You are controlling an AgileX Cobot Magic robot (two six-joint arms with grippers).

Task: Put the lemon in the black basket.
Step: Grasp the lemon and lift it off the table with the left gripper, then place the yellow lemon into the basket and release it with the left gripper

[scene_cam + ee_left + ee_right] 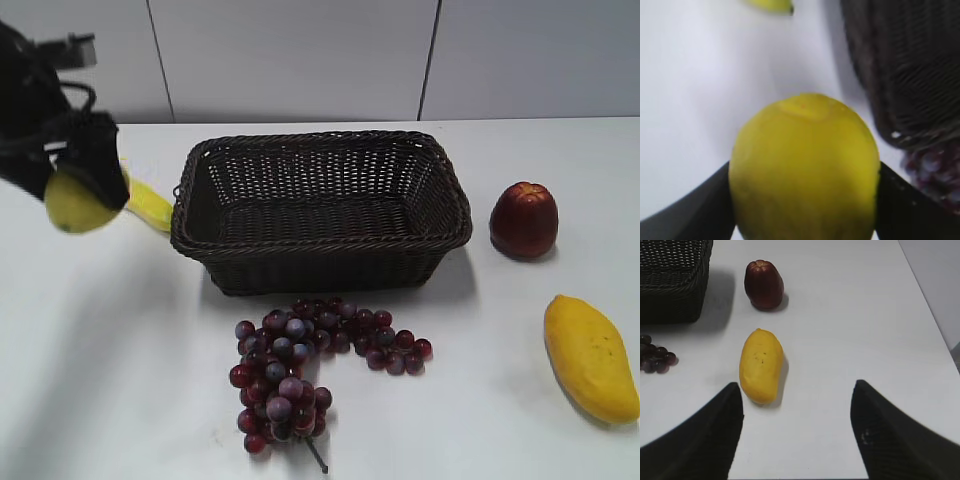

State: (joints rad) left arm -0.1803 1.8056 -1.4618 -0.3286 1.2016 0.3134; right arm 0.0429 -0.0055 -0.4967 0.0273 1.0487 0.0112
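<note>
My left gripper (pixel 85 185) is shut on the yellow-green lemon (pixel 75 206) and holds it in the air to the left of the black basket (pixel 320 240). In the left wrist view the lemon (pixel 805 170) fills the space between my two dark fingers, and the basket's woven wall (pixel 900 70) is at the upper right. My right gripper (pixel 797 405) is open and empty above the table; it is out of sight in the exterior view. The basket's corner (pixel 670 280) shows at the upper left of the right wrist view.
A banana (pixel 148 203) lies just left of the basket, partly behind my left gripper. A bunch of dark red grapes (pixel 300 365) lies in front of the basket. A dark red apple (pixel 523 219) and an orange-yellow mango (pixel 590 357) lie to the right.
</note>
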